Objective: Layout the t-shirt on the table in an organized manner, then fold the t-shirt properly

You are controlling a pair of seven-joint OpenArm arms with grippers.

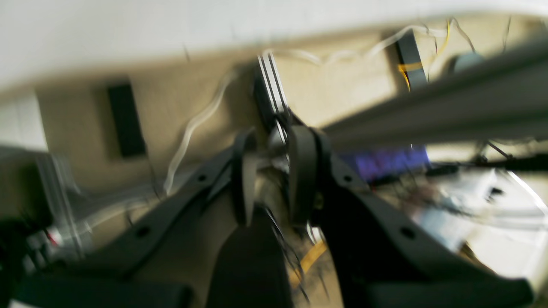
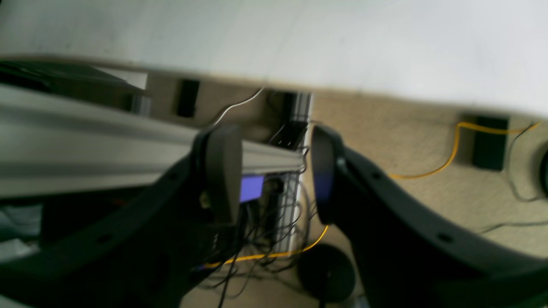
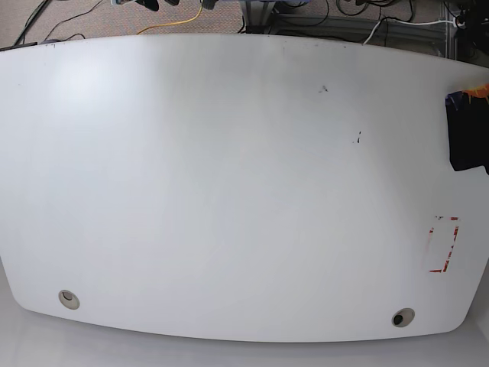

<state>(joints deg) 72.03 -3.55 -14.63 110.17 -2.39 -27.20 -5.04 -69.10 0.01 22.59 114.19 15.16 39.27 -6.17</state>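
Note:
The white table [image 3: 229,176] fills the base view, and only dark gripper fingertips show of my arms, at the top edge. A dark flat shape [image 3: 467,130] with an orange bit at its top lies at the table's right edge, cut off by the frame; it seems to be the t-shirt, but I cannot be sure. In the blurred left wrist view my left gripper [image 1: 274,145] has a narrow gap between its fingers and holds nothing. My right gripper [image 2: 274,141] stands open wider, also empty. Both wrist views look past the table's edge [image 2: 299,38] to the carpet and cables, with no cloth in them.
A red tape rectangle [image 3: 445,245] marks the table's right side, and two small round holes [image 3: 69,298] [image 3: 402,316] sit near its front edge. A grey aluminium rail [image 2: 85,141] [image 1: 449,102], yellow and white cables and black boxes lie on the carpet beyond the table.

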